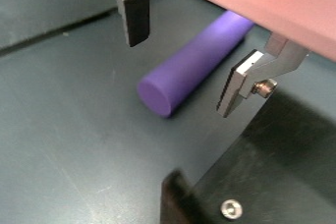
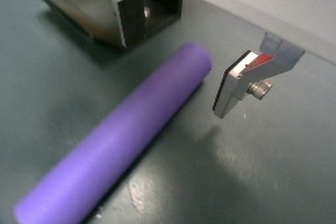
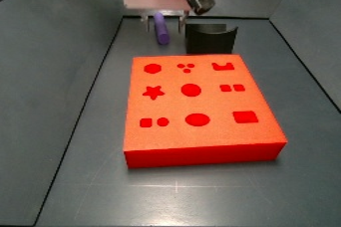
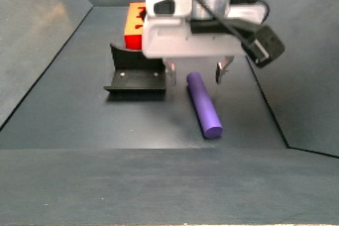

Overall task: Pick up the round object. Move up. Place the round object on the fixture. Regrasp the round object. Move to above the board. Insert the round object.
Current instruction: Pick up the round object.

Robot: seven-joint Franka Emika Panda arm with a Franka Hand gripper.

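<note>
The peg (image 2: pixel 125 140) lies flat on the floor, just beside the fixture (image 4: pixel 137 79). The gripper (image 1: pixel 184 56) hangs over it, fingers spread wide on both sides, not touching. This looks like the pick-up step. Next, it should go down and squeeze.

Round object (image 1: pixel 195 64) far end behind gripper (image 1: pixel 184 56)

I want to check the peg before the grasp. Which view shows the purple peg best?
A wrist view shows the purple peg nearly whole, lying between the open gripper fingers. One side view shows it whole but smaller; the remaining views hide part.
</note>
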